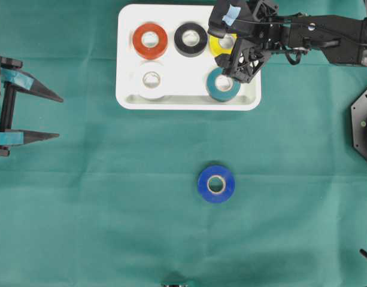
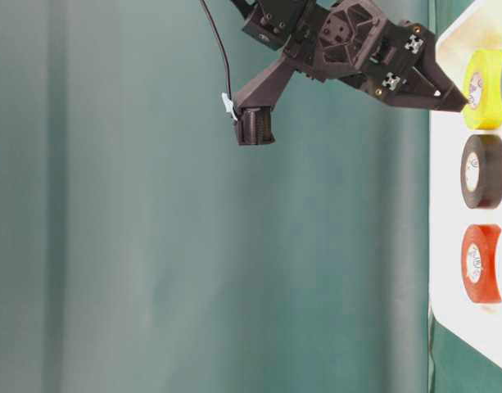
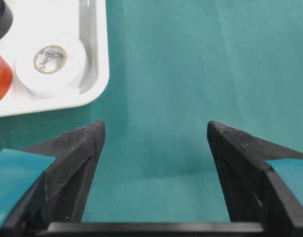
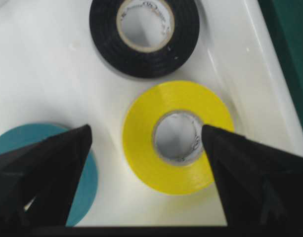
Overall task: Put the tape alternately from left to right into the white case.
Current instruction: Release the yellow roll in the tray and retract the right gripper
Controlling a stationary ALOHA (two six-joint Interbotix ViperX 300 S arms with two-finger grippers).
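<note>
Blue roll lies alone on the green tabletop, nearest us. Beyond it, the white case holds white and teal rolls in front, red-orange, black and yellow behind. Core print is unreadable. Right hand spread over yellow, gripping nothing; left hand wide, well left.

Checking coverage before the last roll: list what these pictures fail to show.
- Yellow roll: overhead, mostly under the right tool.
- Teal roll: right wrist view, half behind a finger.
- Blue roll: overhead only.
- Case: table-level view, cut by the right edge.
</note>
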